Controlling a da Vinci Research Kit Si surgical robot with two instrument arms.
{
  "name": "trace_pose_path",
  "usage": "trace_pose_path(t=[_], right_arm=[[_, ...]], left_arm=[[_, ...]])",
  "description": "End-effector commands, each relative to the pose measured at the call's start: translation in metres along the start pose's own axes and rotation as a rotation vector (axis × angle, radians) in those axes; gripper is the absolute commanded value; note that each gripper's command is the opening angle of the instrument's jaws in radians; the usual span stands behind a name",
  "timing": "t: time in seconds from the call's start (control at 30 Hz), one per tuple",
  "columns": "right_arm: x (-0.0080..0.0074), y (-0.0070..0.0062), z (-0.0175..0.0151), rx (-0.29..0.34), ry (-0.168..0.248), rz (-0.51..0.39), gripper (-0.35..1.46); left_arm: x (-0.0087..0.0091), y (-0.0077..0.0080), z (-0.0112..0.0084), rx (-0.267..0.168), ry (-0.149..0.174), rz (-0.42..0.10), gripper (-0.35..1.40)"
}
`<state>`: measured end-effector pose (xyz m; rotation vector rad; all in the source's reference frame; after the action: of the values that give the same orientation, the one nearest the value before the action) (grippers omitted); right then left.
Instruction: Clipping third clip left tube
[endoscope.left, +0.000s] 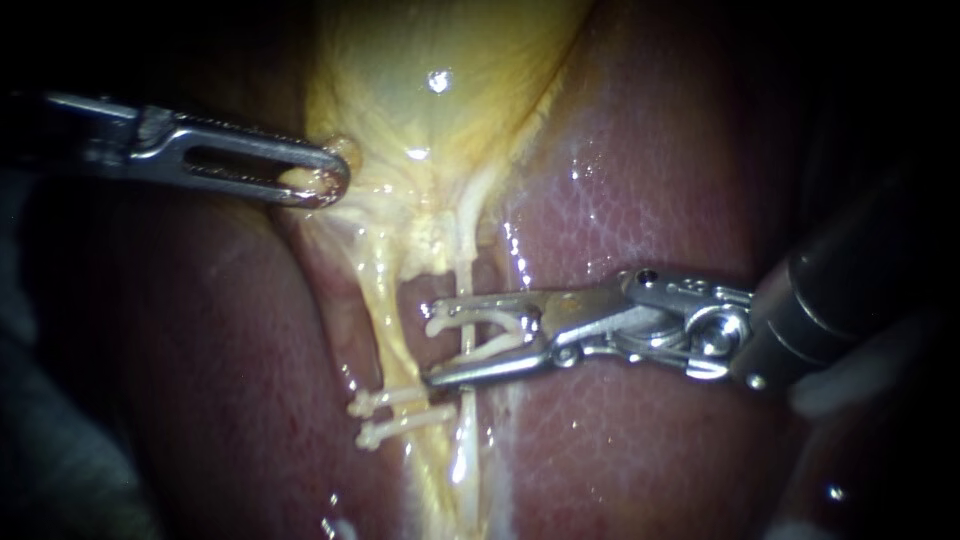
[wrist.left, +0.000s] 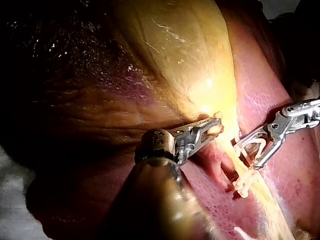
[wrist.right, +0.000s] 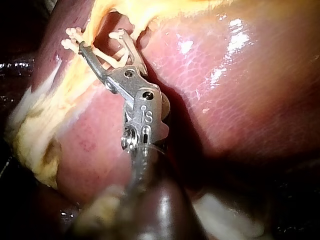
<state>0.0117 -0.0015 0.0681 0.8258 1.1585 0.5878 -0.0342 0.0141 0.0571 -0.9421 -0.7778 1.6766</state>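
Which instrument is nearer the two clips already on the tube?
Right. The right instrument, holding an open clip, sits just beside the two clips; the left instrument grips the gallbladder well away.

Right instrument (wrist.right: 102, 45): you can see small stamped marks on its metal joint, the only markings in view.
Liver (endoscope.left: 650, 180): bare tissue, with no writing for you to read.
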Motion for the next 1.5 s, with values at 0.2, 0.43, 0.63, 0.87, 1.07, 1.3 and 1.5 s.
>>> trace_pose_path(t=[0.2, 0.43, 0.63, 0.87, 1.07, 1.3, 1.5], right_arm=[[-0.0001, 0.0005, 0.0004, 0.088, 0.016, 0.015, 0.5], [0.0008, 0.0012, 0.0028, 0.109, 0.027, 0.025, 0.5], [0.001, 0.0015, 0.005, 0.121, 0.037, 0.035, 0.5], [0.0014, 0.001, 0.0064, 0.169, 0.064, 0.047, 0.5], [0.0018, 0.001, 0.0075, 0.179, 0.08, 0.053, 0.5], [0.0025, 0.0007, 0.0078, 0.2, 0.101, 0.059, 0.5], [0.0042, -0.0008, 0.007, 0.238, 0.127, 0.065, 0.49]], left_arm=[[0.0, 0.0, 0.0, 0.0, 0.0, 0.0, -0.35], [0.0, 0.0, 0.0001, 0.0, 0.0, 0.0, -0.35], [0.0, 0.0, 0.0, 0.0, 0.0, 0.0, -0.35], [0.0, 0.0, 0.0, 0.0, 0.0, 0.0, -0.35], [0.0, 0.0, 0.0, 0.0, 0.0, 0.0, -0.35], [0.0, 0.0, 0.0, 0.0, 0.0, 0.0, -0.35], [0.0, 0.0, 0.0, 0.0, 0.0, 0.0, -0.35]])
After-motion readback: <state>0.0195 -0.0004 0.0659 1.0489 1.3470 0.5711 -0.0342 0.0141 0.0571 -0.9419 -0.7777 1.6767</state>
